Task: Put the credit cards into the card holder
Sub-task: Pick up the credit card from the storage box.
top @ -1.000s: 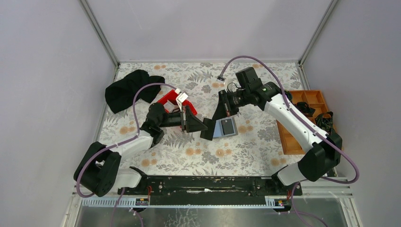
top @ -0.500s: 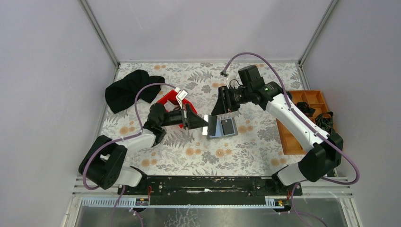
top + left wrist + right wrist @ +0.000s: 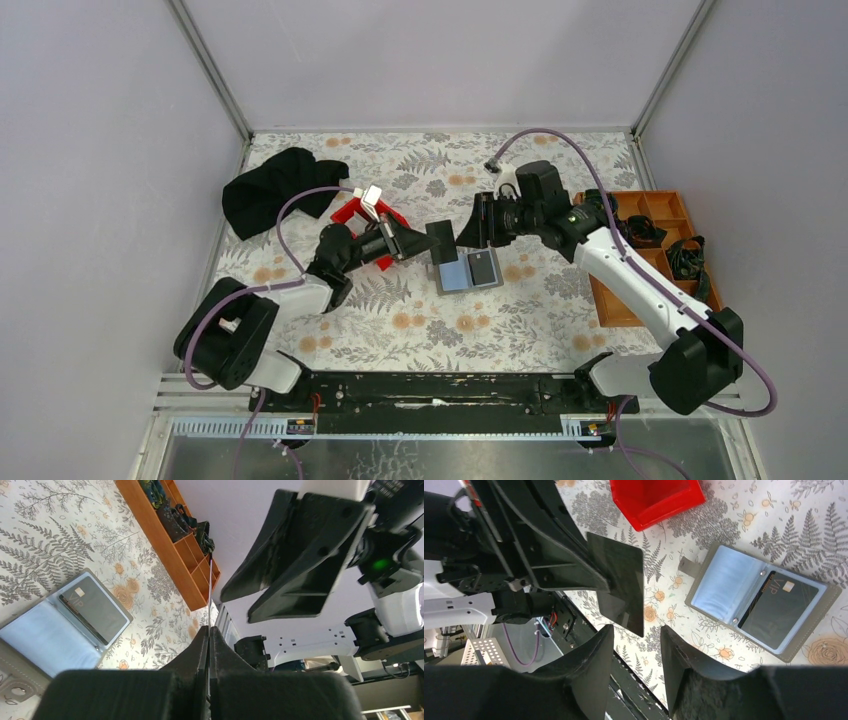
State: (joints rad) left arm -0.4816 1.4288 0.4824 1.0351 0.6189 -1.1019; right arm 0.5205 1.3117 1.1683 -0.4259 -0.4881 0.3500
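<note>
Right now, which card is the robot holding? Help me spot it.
On the floral table, find the grey card holder lying open. By its far-left corner the left gripper pinches a plain dark card in the air; the other dark card, marked VIP, lies flat inside the holder.

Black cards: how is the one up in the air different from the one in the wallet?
The raised card is pinched in the left gripper, tilted in mid-air; the VIP card lies flat in the card holder. The raised card's visible face looks plain and glossy; the VIP card shows VIP lettering and a chip. Both are dark, thin rectangles.
</note>
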